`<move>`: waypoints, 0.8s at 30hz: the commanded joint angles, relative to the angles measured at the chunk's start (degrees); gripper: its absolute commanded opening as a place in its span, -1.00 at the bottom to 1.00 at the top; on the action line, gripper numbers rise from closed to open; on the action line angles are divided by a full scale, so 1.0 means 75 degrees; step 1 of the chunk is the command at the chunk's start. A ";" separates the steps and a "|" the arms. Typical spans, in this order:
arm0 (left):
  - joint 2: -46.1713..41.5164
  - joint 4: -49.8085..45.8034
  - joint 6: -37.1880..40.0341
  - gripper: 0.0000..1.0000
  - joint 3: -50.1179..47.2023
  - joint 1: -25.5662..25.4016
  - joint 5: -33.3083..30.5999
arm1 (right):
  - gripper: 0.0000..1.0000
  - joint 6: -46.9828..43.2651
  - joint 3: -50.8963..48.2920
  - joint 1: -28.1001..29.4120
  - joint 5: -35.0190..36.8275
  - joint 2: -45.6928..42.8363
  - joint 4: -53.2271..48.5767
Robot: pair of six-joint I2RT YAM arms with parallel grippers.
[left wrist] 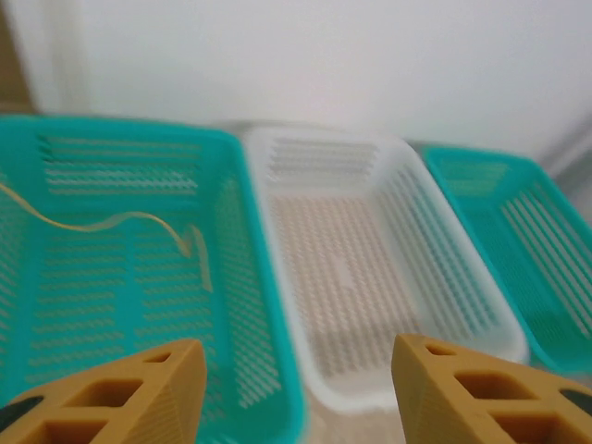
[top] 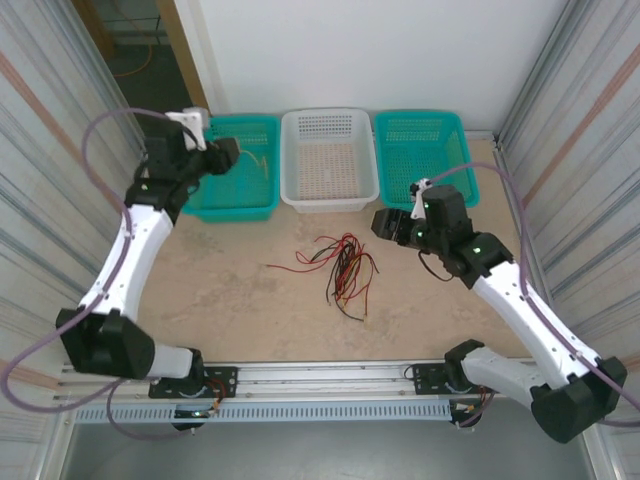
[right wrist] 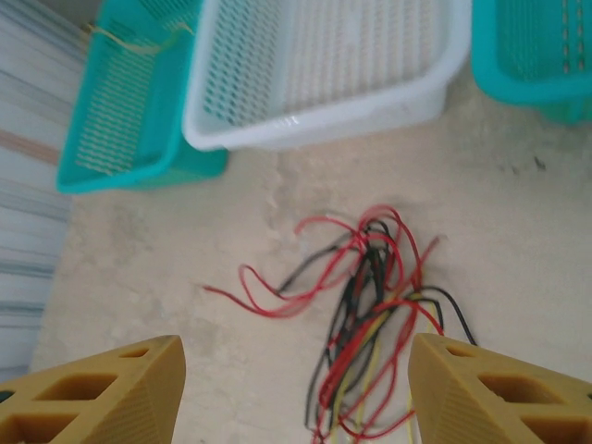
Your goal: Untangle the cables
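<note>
The cables (top: 340,268) lie in a tangle of red, black and yellow wires on the table's middle; the right wrist view looks down on the cables (right wrist: 370,305). A single yellow cable (left wrist: 139,220) rests loose inside the left teal basket (left wrist: 277,370). My left gripper (top: 232,155) hovers over that basket, open, with nothing between its fingers (left wrist: 120,398). To the right of the tangle and above it, my right gripper (top: 385,225) is open and empty, and the tangle shows between its fingertips (right wrist: 499,388).
Three baskets line the back wall: the left teal basket (top: 235,208), a white basket (top: 330,200) and a right teal basket (top: 420,122). Corrugated walls close in both sides. Bare table lies left and in front of the tangle.
</note>
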 commanded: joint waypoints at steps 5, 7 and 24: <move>-0.1348 -0.0122 -0.0417 0.25 -0.2028 -0.2344 -0.0559 | 0.09 0.0364 -0.0762 0.0522 0.0200 0.1139 0.0679; -0.1552 0.0220 -0.0759 0.30 -0.2614 -0.2659 -0.0623 | 0.04 0.0297 -0.0859 0.0567 0.0166 0.1469 0.0757; 0.0349 0.0008 -0.0811 0.18 -0.2933 -0.4498 -0.1595 | 0.00 0.0307 -0.0670 0.0952 0.0142 0.2897 0.0938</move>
